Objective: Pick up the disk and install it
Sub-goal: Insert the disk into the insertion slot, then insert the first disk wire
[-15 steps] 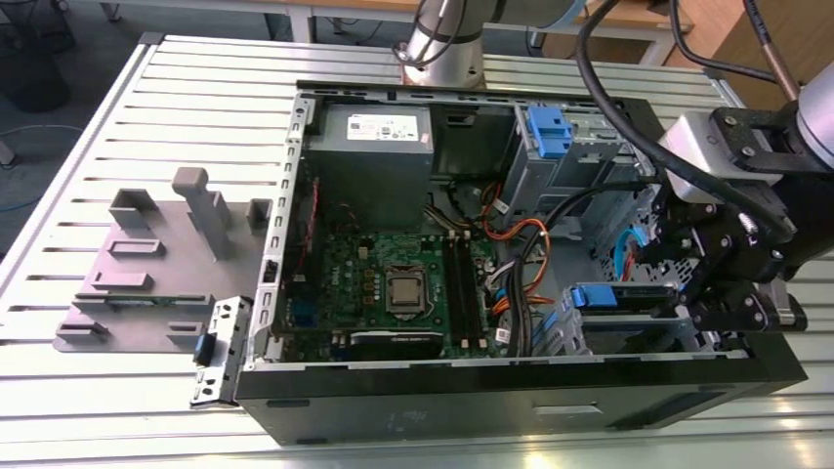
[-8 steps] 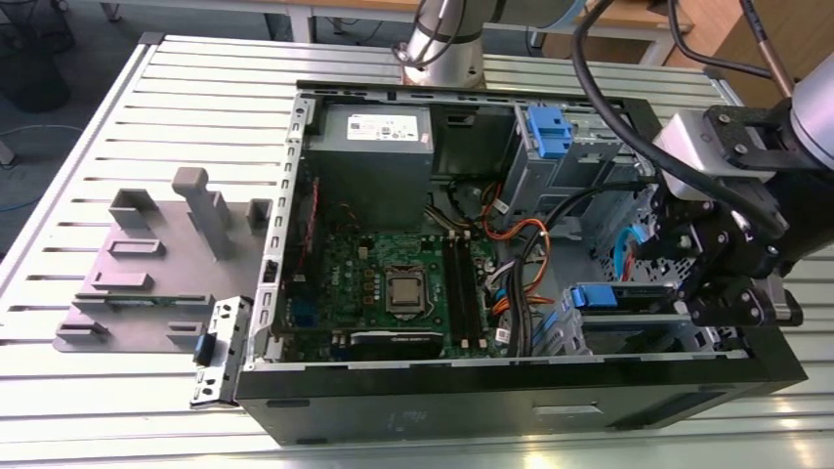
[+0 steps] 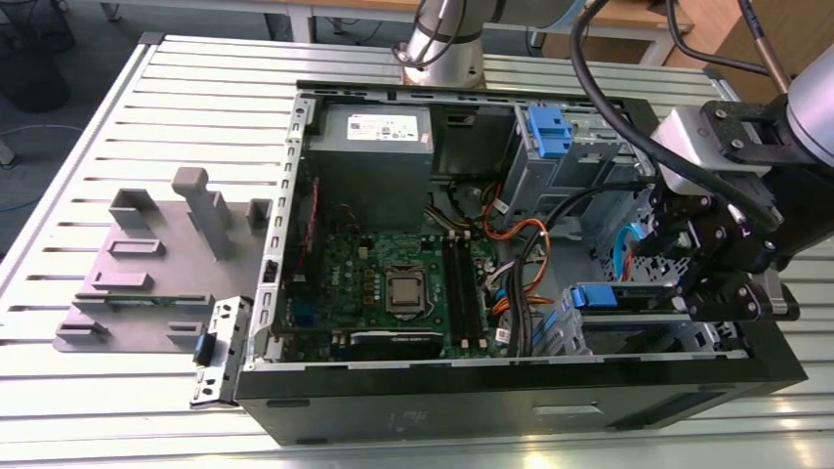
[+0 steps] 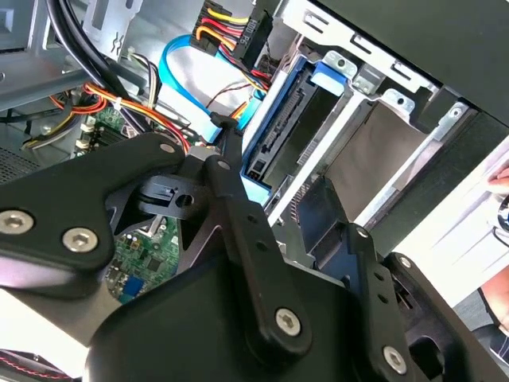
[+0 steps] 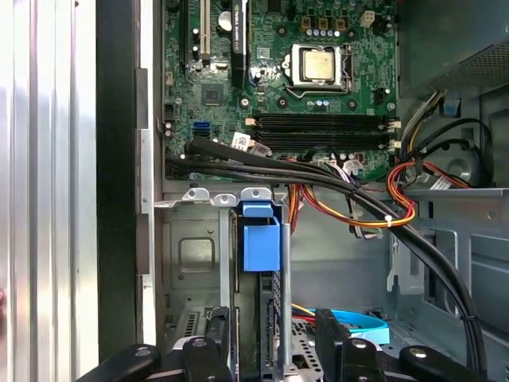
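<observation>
The hand stands with fingers apart astride the disk, which sits on edge in the bay of the open computer case, nothing clamped. Risk: the bundled cables lie just beside the bay and could snag the fingers; the disk may be only part-seated, though its depth is unclear. Count: one disk, one hand, one motherboard, one grey fixture plate on the bench.
</observation>
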Controlling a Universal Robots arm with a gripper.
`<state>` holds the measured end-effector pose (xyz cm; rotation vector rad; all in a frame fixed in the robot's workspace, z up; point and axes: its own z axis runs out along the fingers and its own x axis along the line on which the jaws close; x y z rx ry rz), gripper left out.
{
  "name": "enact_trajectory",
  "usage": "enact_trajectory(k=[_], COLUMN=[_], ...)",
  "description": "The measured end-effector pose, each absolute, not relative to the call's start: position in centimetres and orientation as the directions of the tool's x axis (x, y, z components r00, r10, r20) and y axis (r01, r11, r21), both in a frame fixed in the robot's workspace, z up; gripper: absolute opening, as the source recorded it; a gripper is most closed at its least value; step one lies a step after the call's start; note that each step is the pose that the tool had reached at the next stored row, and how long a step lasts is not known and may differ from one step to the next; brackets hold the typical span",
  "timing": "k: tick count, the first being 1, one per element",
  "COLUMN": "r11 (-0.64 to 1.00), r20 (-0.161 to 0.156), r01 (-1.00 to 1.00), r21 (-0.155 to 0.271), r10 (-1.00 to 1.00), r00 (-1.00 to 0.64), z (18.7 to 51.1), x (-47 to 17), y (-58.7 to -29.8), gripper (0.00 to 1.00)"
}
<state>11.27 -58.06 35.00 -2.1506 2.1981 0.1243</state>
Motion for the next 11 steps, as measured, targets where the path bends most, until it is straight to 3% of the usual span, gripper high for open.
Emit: enact_trajectory(k=[11], r11=[0.021], r20=[-0.102], r01=[-1.000], r21=[0.013], r10=[-0.995], r00=[-0.022], z=[34.99], x=[11.27], y=[-57.98], gripper=[0.55])
